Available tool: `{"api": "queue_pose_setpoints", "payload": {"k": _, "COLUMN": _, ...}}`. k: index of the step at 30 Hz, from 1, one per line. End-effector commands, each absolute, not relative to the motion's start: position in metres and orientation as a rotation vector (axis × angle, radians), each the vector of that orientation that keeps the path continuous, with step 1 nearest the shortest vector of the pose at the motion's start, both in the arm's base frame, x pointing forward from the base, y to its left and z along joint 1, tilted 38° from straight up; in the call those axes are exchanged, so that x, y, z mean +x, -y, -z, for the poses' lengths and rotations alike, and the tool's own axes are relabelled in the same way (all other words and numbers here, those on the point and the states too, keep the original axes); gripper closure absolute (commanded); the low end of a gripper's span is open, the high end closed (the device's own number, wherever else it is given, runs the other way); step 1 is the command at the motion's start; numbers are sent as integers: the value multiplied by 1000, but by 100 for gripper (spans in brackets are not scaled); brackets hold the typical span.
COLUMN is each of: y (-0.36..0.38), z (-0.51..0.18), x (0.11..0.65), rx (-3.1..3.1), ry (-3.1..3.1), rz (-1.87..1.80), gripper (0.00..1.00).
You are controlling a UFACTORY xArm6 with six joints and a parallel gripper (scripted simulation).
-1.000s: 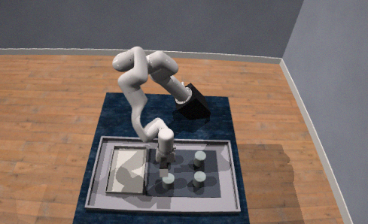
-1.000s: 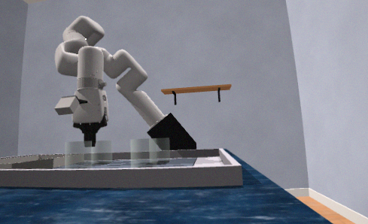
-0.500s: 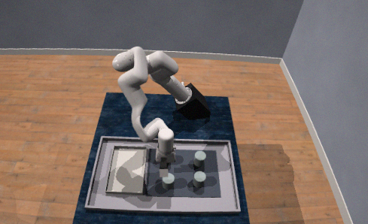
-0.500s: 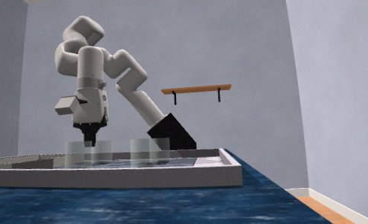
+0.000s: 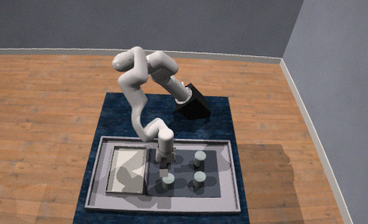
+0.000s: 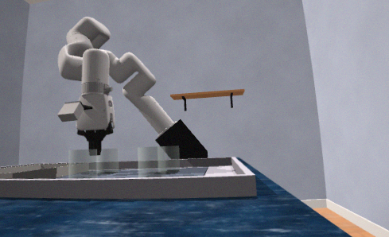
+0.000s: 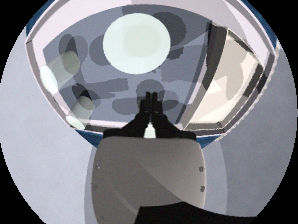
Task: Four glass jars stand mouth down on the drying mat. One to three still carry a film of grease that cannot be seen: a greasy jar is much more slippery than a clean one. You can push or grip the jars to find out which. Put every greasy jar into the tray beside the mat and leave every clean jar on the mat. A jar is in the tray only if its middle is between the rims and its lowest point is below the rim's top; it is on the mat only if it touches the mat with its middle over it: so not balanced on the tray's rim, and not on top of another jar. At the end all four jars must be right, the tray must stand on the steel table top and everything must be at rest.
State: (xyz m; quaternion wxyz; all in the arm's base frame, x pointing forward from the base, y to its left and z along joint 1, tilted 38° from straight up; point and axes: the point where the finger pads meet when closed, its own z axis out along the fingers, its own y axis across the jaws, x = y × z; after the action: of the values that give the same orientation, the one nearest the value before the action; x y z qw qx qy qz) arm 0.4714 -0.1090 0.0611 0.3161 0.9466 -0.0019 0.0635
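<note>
My gripper points down with its fingers shut and empty, between the two tray-side jars. The front tray-side jar stands mouth down on the dark mat. The rear tray-side jar stands behind the fingers in the exterior view; the arm hides it in the top view. The front far-side jar and rear far-side jar also stand upright. The beige tray shows no jar. Touch between fingers and jars is unclear.
The steel table top has a raised rim around it, also seen in the exterior view. The tray lies beside the mat, with its walls raised. The arm reaches in from a black base behind the table.
</note>
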Motion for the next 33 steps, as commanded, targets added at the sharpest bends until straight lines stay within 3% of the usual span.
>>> {"api": "queue_pose_setpoints", "payload": {"k": 1, "y": 108, "z": -62, "x": 473, "rx": 2493, "ry": 5, "rz": -172, "gripper": 100}}
{"api": "queue_pose_setpoints", "payload": {"k": 28, "y": 108, "z": -62, "x": 473, "rx": 2493, "ry": 5, "rz": -172, "gripper": 100}}
{"api": "queue_pose_setpoints", "payload": {"k": 33, "y": 86, "z": -93, "x": 468, "rx": 2493, "ry": 5, "rz": -172, "gripper": 100}}
